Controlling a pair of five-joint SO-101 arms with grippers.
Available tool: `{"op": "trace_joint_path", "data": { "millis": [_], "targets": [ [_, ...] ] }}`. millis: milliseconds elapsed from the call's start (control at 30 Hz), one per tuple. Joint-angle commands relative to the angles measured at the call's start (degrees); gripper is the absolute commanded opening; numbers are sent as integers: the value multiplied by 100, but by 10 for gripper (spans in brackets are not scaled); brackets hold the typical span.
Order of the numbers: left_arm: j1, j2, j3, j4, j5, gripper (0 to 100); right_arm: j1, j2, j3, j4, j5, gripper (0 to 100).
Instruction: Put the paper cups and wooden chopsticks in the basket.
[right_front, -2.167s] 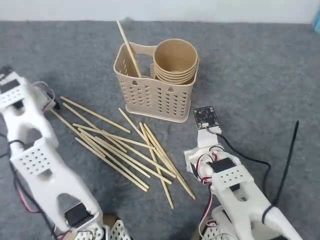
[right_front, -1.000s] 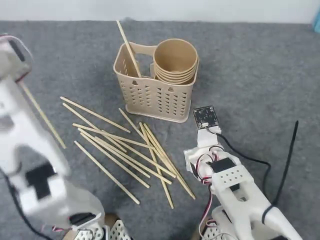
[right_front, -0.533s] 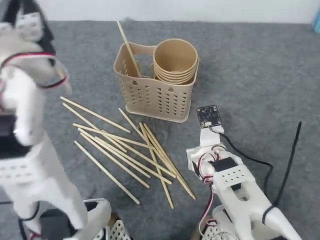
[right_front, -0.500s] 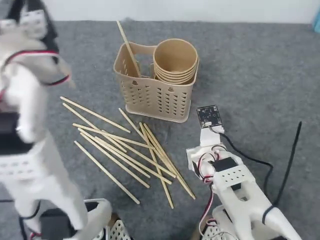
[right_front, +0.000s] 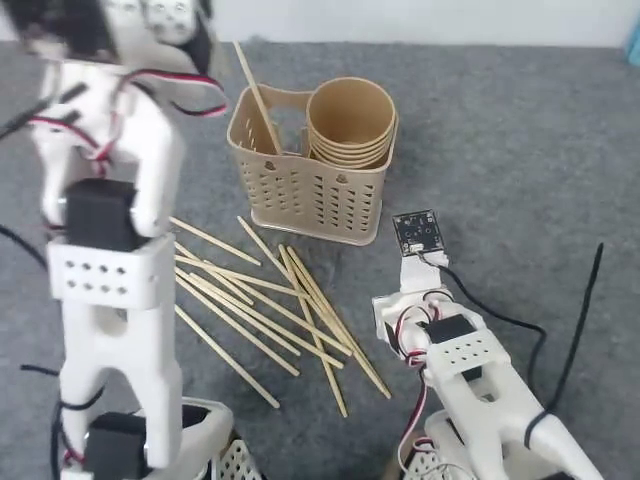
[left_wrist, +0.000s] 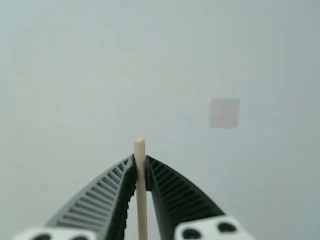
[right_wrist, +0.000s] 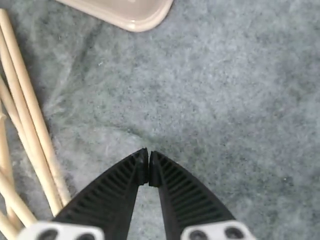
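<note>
Left wrist view: chopstick (left_wrist: 141, 192) inside claw (left_wrist: 140, 160)

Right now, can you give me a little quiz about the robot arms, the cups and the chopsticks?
1. True or false: the left gripper is pinching a chopstick.
2. Pick one: where are the paper cups? A) lying on the mat, B) stacked inside the basket, C) sitting on top of an arm.
3. Short answer: is the right gripper open or shut?

Key: 1 true; 2 B; 3 shut, with nothing in it.
</note>
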Motion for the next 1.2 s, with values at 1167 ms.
{"op": "trace_joint_path", "data": {
  "millis": [1167],
  "targets": [
    [-2251,-1829,2738,1723,-9,121,163,-145,-53,-268,-18,19]
  ]
}}
